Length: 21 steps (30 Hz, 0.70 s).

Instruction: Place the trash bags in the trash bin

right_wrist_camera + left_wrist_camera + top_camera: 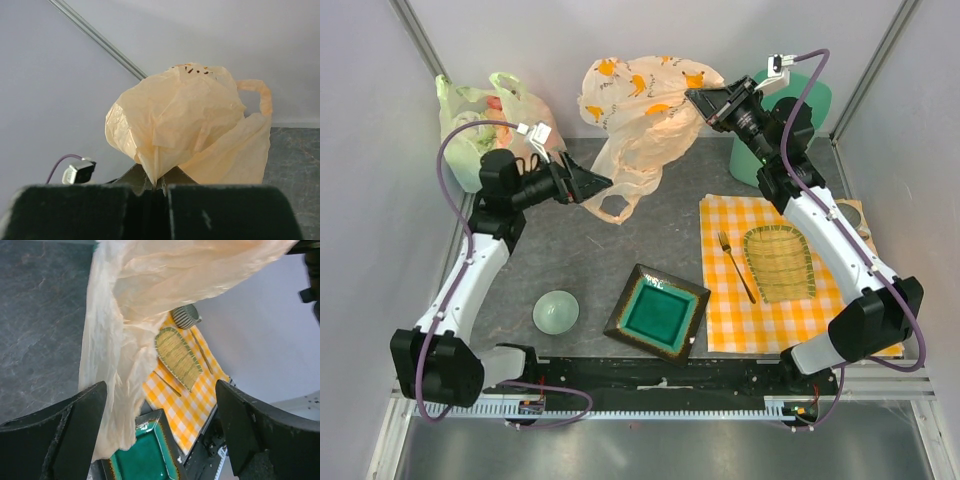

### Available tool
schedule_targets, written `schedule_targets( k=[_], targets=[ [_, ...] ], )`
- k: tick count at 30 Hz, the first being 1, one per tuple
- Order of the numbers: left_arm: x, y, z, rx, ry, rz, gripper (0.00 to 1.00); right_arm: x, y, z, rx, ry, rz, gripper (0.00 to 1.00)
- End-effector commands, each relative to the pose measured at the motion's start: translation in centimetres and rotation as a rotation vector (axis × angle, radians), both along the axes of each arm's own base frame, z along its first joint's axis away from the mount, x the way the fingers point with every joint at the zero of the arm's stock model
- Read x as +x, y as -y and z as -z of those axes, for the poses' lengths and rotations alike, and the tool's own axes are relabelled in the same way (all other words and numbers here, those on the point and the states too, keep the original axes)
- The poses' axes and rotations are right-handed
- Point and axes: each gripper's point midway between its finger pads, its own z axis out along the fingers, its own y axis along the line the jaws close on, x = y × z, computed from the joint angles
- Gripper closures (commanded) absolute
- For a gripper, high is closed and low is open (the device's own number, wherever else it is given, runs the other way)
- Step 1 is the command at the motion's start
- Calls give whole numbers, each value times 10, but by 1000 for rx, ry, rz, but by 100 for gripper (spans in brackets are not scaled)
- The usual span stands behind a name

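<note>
The peach-cream trash bag (645, 110) with orange prints hangs in the air at the back middle, its lower handle (610, 205) hanging above the table. My right gripper (695, 98) is shut on a pinch of the bag (175, 125) and holds it up. The mint-green trash bin (807, 105) stands behind the right arm at the back right, mostly hidden. My left gripper (605, 185) is open beside the bag's lower part; in the left wrist view the bag (125, 340) hangs by the left finger, not gripped.
A yellow-green bag stuffed with orange material (485, 115) sits at the back left. A pale green bowl (556, 311) and a square teal dish (657, 311) lie near the front. A yellow checked cloth (775, 290) holds a fork (735, 265) and a woven tray (779, 262).
</note>
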Motion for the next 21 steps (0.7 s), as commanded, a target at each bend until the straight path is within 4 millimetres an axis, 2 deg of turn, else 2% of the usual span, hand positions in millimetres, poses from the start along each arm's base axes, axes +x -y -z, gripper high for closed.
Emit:
schedule_targets(
  k=[1,3,5,6,7,8,10,11,12,14,16,17,19,20,21],
  targets=[
    [30,-9,39,108,-80,-173,4,-12,-2,-34,127,32,-51,100],
    [41,-17,50,162,-94,-228,4,-16,-4,-34,139,18,-83,100],
    [46,-17,57,178,-101,-221,5,-19,-7,-31,163,-13,-114,100],
    [48,-17,54,183,-94,-218,14,-19,-6,-29,164,-26,-114,100],
    [47,-19,61,205,-119,-219,25,-19,-5,-25,159,-42,-111,100],
    [51,-29,63,237,-103,-236,52,-15,2,-23,156,-48,-96,100],
    [54,-47,73,268,-125,-273,80,-8,14,-22,167,-65,-69,100],
    [59,-69,80,276,-147,-323,90,-3,23,-22,186,-84,-55,100],
    [56,-73,89,258,-174,-301,90,0,27,-19,187,-91,-49,100],
    [59,-99,91,202,-202,-319,98,3,31,-17,190,-95,-39,100],
    [52,-94,85,131,-185,-229,97,3,32,-15,192,-94,-36,100],
    [47,-90,73,87,-145,-181,81,4,32,-14,195,-95,-32,100],
    [29,-75,42,43,-27,-70,34,5,32,-12,197,-93,-28,100],
    [20,-66,34,-3,-31,-26,9,5,32,-12,197,-90,-30,100],
    [14,-61,29,-15,-26,2,7,5,33,-12,195,-88,-23,100]
  ],
)
